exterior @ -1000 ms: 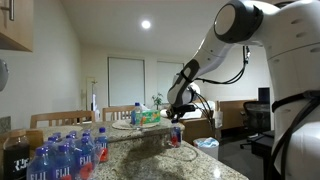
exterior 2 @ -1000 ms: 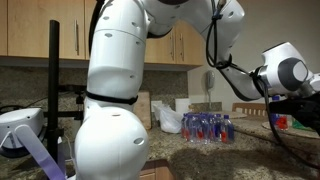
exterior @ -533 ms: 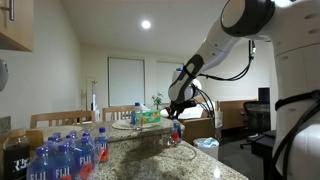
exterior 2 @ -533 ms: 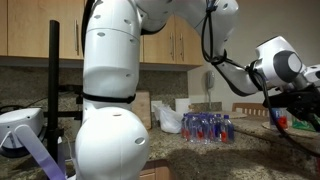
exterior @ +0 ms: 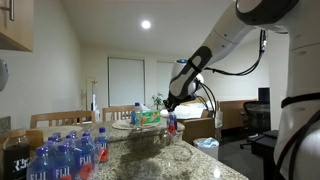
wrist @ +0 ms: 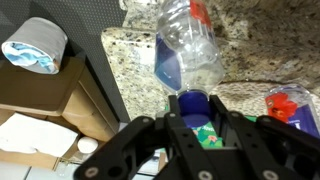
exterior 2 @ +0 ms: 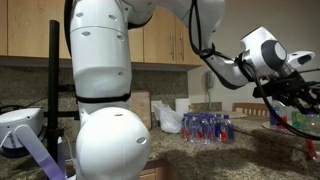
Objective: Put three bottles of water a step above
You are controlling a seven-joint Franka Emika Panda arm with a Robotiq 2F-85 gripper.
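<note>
Clear bottle (wrist: 190, 55), clamped in tool (wrist: 197, 120)

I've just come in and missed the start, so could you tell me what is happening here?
The gripper is shut on the blue-capped end of a water bottle and holds it in the air above the granite counter. In an exterior view, the other bottles stand grouped at the counter's near end, untouched.

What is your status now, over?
End effector shut on one water bottle. Bottle held over the granite. Other bottles stand apart; nothing seen in the way.
</note>
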